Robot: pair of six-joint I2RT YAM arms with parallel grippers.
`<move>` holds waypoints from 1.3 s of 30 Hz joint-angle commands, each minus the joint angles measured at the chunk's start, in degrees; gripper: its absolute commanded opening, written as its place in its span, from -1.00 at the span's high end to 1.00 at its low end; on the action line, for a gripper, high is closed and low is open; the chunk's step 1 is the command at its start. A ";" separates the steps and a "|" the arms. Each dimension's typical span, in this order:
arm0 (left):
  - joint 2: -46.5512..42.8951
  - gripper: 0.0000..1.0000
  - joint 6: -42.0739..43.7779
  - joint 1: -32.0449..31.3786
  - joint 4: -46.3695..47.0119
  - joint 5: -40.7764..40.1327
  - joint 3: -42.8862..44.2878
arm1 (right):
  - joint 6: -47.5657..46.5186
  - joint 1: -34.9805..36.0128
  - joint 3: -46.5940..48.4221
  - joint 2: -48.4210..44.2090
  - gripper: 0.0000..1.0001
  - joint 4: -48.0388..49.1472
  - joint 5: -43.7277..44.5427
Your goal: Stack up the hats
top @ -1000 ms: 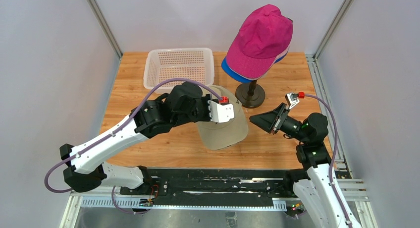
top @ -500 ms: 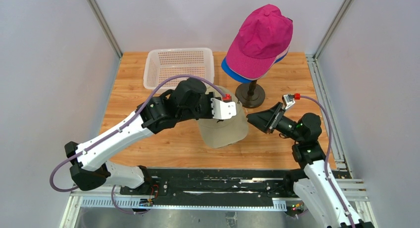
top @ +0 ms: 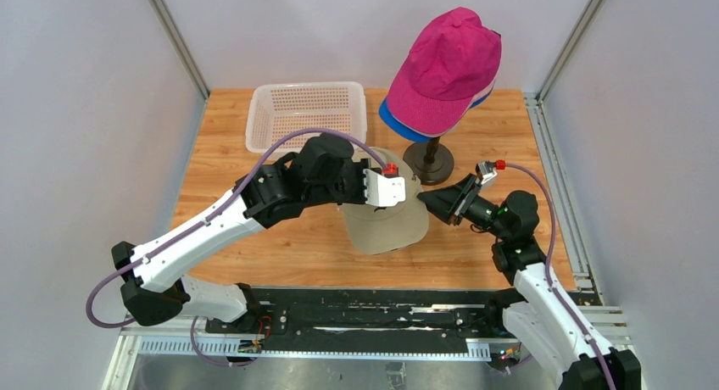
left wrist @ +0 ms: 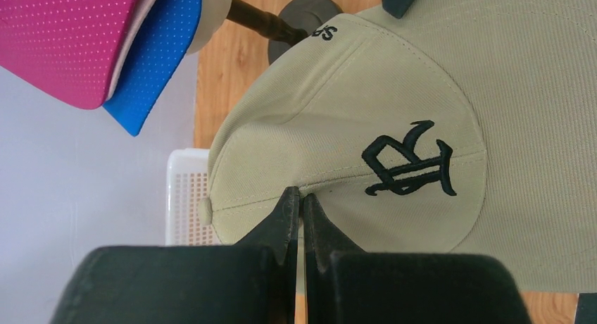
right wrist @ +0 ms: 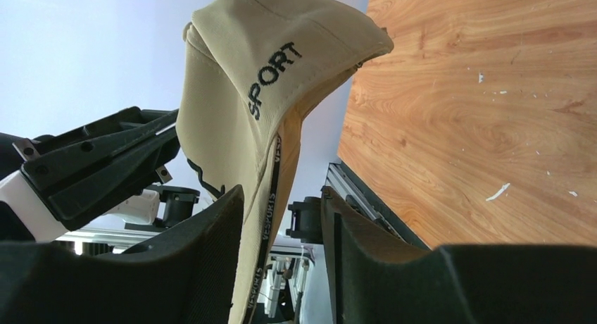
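The khaki cap (top: pixel 386 227) with a dark logo hangs lifted off the table in mid-workspace. My left gripper (left wrist: pixel 300 197) is shut, pinching a fold of its crown fabric (left wrist: pixel 352 113) beside the logo. My right gripper (right wrist: pixel 281 190) is open, with the cap's side rim (right wrist: pixel 239 77) between its jaws, close to the left finger; in the top view it (top: pixel 428 202) sits at the cap's right edge. The magenta cap (top: pixel 445 64) tops a stack on the mannequin head, with the royal blue cap (top: pixel 398 120) showing below. A pale layer (left wrist: pixel 137 42) shows between them. The black cap is hidden.
The mannequin's dark stand (top: pixel 428 163) is just behind the khaki cap and right gripper. A white perforated basket (top: pixel 307 86) sits at the back left. Metal frame rails (top: pixel 551 153) edge the wooden table on the right.
My right gripper has moved left to the khaki cap and now straddles its rim. My left arm shifted slightly right with the cap, then stayed still.
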 commanded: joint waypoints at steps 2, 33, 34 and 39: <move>-0.30 1.00 1.69 0.33 1.86 2.15 1.14 | 1.99 1.15 -0.64 1.67 0.16 7.62 0.51; -1.94 0.25 -3.55 0.30 5.22 -9.39 0.54 | 3.32 2.19 -1.34 2.40 0.99 12.95 1.50; -2.05 0.11 -4.16 0.30 5.54 -11.20 0.43 | 3.36 2.27 -1.32 2.38 0.99 13.30 1.67; -3.44 -0.22 -8.25 0.56 8.77 -21.26 -0.49 | 2.32 3.82 -0.17 2.78 0.99 14.52 3.01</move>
